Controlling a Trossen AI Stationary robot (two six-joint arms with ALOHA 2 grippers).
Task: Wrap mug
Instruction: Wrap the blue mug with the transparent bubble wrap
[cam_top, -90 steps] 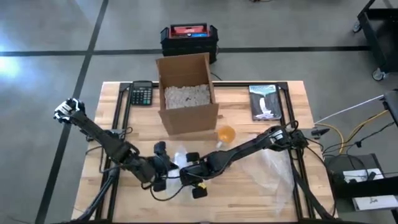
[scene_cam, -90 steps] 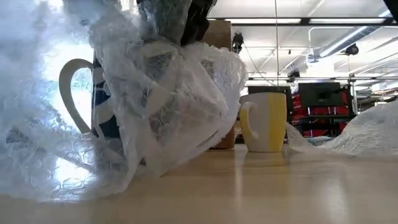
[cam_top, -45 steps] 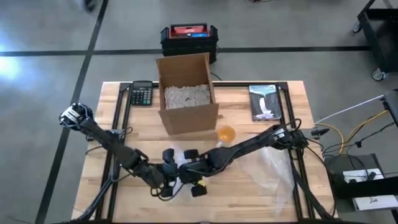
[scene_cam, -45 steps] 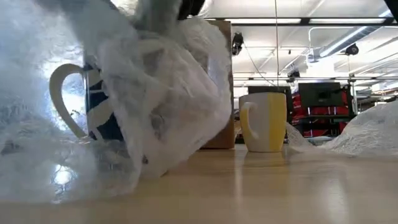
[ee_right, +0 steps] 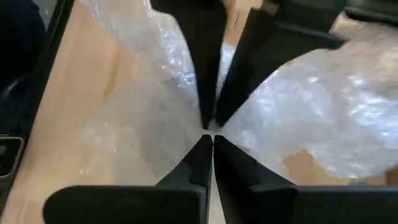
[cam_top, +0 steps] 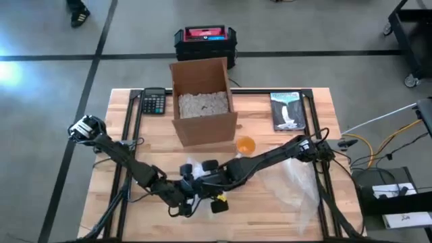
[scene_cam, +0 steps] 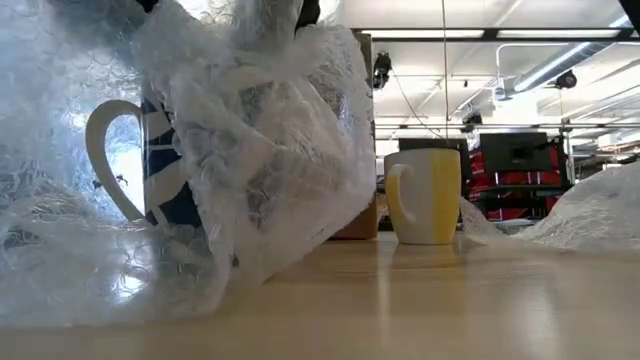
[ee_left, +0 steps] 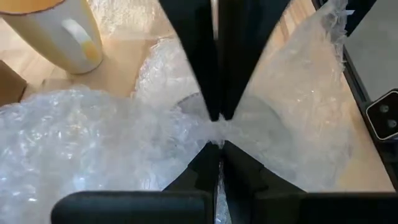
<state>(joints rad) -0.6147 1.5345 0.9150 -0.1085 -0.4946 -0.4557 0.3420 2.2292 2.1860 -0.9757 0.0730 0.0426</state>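
A dark blue mug [scene_cam: 165, 175] with a white handle stands upright on the table, and clear bubble wrap [scene_cam: 270, 150] is draped over and around it. From above, the wrap [cam_top: 194, 177] and both grippers hide the mug. My left gripper [ee_left: 216, 142] and my right gripper [ee_right: 208, 138] are each shut on the wrap. They meet almost tip to tip over the bundle [cam_top: 196, 187]. A yellow mug [scene_cam: 425, 195] stands apart, farther back. My left gripper pinches a gathered bunch of the bubble wrap [ee_left: 214, 127] between its two fingertips, coming level from the table's left. The wrap spreads out slack to both sides of the pinch. How many layers, I cannot tell. My right gripper pinches the bubble wrap [ee_right: 210, 127] between its two fingertips, coming from the table's right and facing the left gripper. The sheet fans out from the pinch over the table. The mug under it is not visible from this side.
A cardboard box [cam_top: 202, 101] filled with packing chips stands at the back centre, with a calculator [cam_top: 154, 101] to its left and a book [cam_top: 287, 111] to its right. The yellow mug [cam_top: 245, 144] is just right of the box. Another sheet of bubble wrap [cam_top: 297, 182] lies at right.
My left gripper has moved toward the table's right and near edge, closing on the right gripper and drawing bubble wrap with it. The wrap has shifted over the blue mug, which rocked slightly and stands upright again.
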